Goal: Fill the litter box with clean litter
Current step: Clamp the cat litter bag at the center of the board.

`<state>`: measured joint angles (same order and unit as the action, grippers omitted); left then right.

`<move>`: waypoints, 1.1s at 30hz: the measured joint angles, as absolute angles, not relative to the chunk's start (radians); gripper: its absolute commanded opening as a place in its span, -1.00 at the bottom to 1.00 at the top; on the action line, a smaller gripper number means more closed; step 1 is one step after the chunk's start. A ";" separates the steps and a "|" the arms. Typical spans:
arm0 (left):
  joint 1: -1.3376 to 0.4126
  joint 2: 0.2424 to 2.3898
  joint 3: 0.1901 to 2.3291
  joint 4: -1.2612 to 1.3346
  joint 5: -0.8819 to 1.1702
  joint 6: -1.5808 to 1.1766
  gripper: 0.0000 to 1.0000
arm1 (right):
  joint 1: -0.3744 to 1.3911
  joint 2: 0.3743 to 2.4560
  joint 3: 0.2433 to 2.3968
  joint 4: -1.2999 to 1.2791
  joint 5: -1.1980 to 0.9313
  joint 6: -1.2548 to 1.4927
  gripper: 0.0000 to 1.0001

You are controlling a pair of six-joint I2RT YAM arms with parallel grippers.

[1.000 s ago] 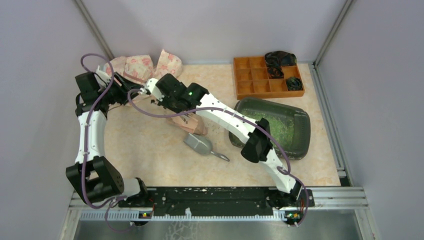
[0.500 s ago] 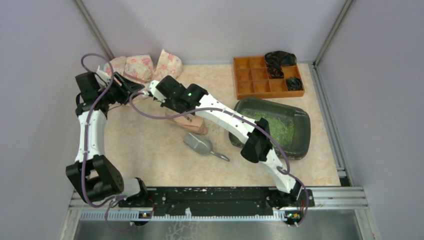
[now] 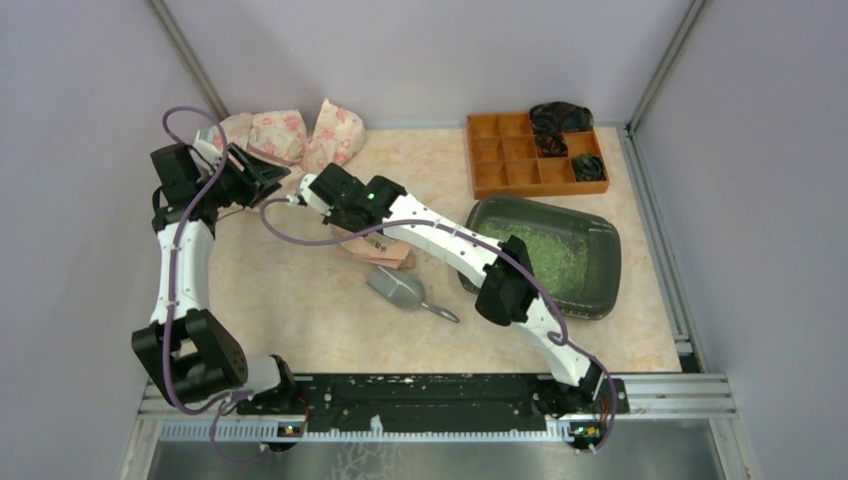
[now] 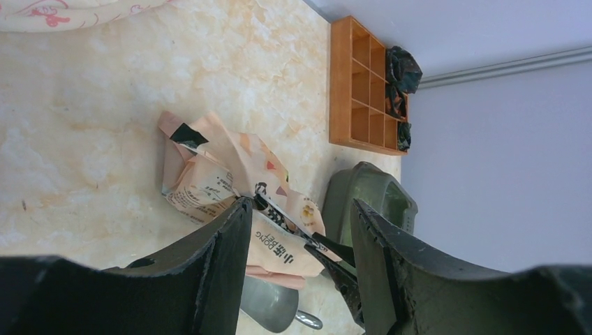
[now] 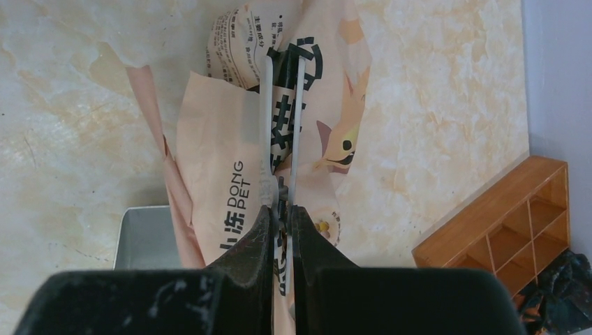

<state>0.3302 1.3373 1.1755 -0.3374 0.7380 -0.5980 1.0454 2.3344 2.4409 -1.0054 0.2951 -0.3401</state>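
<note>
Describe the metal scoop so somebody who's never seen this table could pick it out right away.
Find the dark litter box at the right of the table. To its left, near the middle, the scoop lies on the near side of the peach paper bag. Unlike its neighbours it is grey metal with a thin handle.

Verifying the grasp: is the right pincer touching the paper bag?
Touching. The right wrist view shows the right pincer closed on a fold of the paper bag, with the printed paper pinched between its fingers.
</note>
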 measured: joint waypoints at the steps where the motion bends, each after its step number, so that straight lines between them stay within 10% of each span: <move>1: 0.330 1.337 1.175 -0.336 0.740 -0.599 0.20 | 1.045 2.336 2.440 -1.006 0.299 -0.340 -1.00; 18: 0.330 1.352 1.171 -0.309 0.754 -0.612 0.20 | 1.045 2.356 2.435 -1.003 0.511 -0.340 -1.00; 33: 0.332 1.374 1.159 -0.295 0.774 -0.628 0.19 | 1.045 2.356 2.416 -1.000 0.580 -0.339 -0.13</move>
<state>0.3317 1.3739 1.1587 -0.2947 0.7742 -0.6281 1.0454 2.3558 2.4161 -1.0004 0.5797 -0.3393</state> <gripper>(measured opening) 0.597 0.410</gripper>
